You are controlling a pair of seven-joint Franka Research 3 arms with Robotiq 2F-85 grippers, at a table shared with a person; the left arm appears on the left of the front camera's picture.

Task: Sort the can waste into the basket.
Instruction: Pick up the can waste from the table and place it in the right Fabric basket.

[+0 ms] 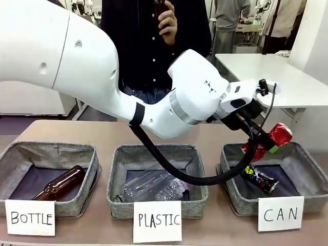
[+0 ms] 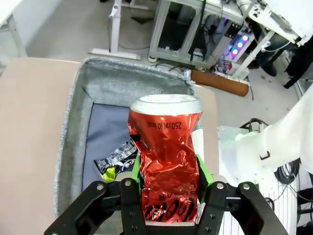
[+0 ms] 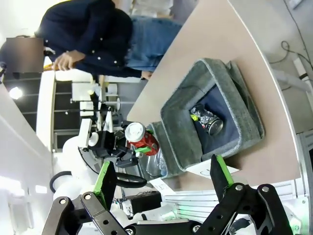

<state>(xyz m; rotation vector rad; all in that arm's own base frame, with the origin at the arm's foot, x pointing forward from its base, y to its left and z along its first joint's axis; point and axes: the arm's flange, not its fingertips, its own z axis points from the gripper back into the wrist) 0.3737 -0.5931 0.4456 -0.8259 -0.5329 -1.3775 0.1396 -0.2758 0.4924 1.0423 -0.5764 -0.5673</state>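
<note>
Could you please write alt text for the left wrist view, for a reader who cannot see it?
The left gripper clamps a dented red can upright above the grey basket on the table. A dark blue can already lies inside the basket.

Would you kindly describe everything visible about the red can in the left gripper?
The red can is a small, shiny metal drink can, badly crumpled along its body, with a silver top rim and dark print reading 250 ml. The left gripper holds it at the lower body, green-padded fingers pressing both sides. It hangs above the basket carded CAN, at its far side, touching nothing else. The dark blue can lies below it.
</note>
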